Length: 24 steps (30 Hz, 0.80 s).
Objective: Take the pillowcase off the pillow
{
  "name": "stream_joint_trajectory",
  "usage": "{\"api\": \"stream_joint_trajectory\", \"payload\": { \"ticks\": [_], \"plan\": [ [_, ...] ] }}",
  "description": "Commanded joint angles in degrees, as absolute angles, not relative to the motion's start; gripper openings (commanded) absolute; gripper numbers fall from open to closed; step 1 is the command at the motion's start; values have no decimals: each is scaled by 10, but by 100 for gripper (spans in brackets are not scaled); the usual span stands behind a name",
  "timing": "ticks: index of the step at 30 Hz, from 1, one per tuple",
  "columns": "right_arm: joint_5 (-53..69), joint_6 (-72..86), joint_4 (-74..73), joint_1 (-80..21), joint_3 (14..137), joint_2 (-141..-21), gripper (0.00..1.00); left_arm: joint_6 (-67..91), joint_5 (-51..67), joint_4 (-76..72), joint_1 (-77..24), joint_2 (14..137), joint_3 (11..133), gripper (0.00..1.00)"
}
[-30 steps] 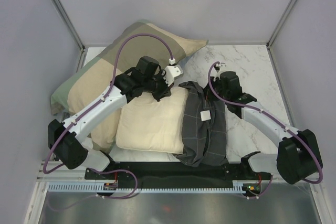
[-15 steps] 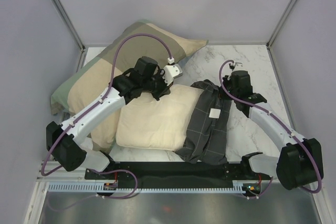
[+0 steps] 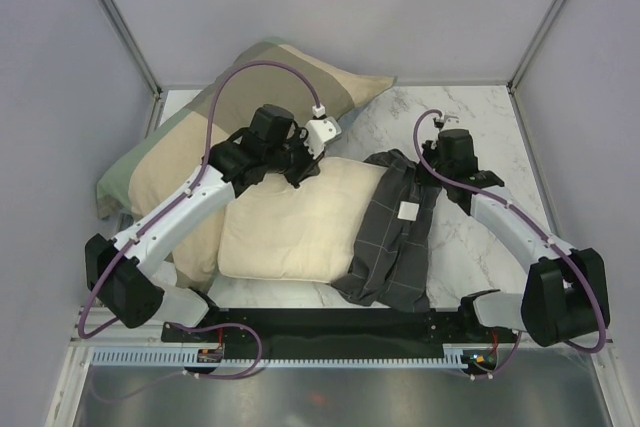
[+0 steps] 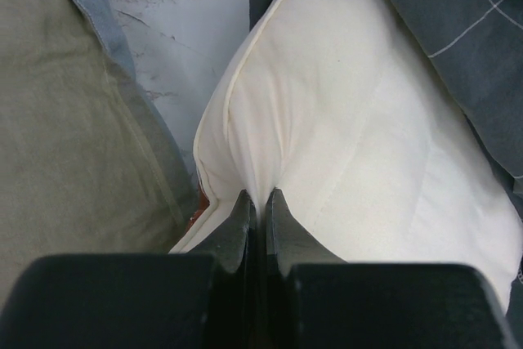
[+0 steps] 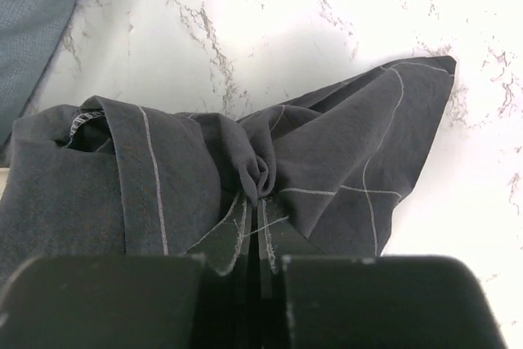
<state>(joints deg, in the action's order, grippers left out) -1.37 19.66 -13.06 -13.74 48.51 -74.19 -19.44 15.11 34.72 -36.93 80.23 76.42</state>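
Top view, with both wrist views. Over the last 1 s the right gripper [image 5: 255, 202] has drawn outward toward the right wall, taking the pillowcase [image 3: 395, 247] with it. More of the cream pillow [image 3: 295, 227] now lies bare, while the left gripper [image 4: 257, 200] has held nearly the same spot at the pillow's far edge. The case is judged well over half off — only the pillow's right end remains inside the dark checked fabric, which is bunched there with its white tag [image 3: 408, 210] facing up.

Jaws: the left pair is closed to a thin slit, pinching a fold of the cream pillow at its seamed edge. The right pair is likewise almost fully closed, with a gathered twist of the pillowcase caught between the fingers, just above the marble table [image 3: 480, 127].

The pillow lies mid-table, its left side against the olive-and-tan pillow [image 3: 190, 137] — that one is not gripped.
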Motion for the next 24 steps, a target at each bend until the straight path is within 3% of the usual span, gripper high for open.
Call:
{"api": "stream_joint_trajectory", "payload": {
  "ticks": [1, 2, 3, 5, 6, 8, 13, 24],
  "plan": [
    [-54, 163, -177, -120, 520, -729, 21, -200, 80, 277, -338, 764, 779, 2],
    [-34, 157, -178, -122, 525, -716, 50, -192, 63, 273, -332, 765, 780, 2],
    [-9, 158, -178, -120, 527, -701, 67, -189, 48, 265, -328, 763, 780, 2],
    [-1, 161, -179, -121, 535, -644, 88, -170, 11, 252, -307, 760, 780, 2],
    [13, 160, -180, -120, 538, -625, 94, -163, 3, 246, -299, 756, 780, 2],
    [26, 158, -186, -120, 540, -571, 98, -149, -21, 233, -275, 755, 777, 2],
    [122, 161, -198, -121, 502, -508, 97, -130, -52, 229, -239, 779, 779, 2],
    [212, 254, -53, -136, 317, -548, 93, -119, -29, 234, -213, 784, 785, 2]
  ]
}}
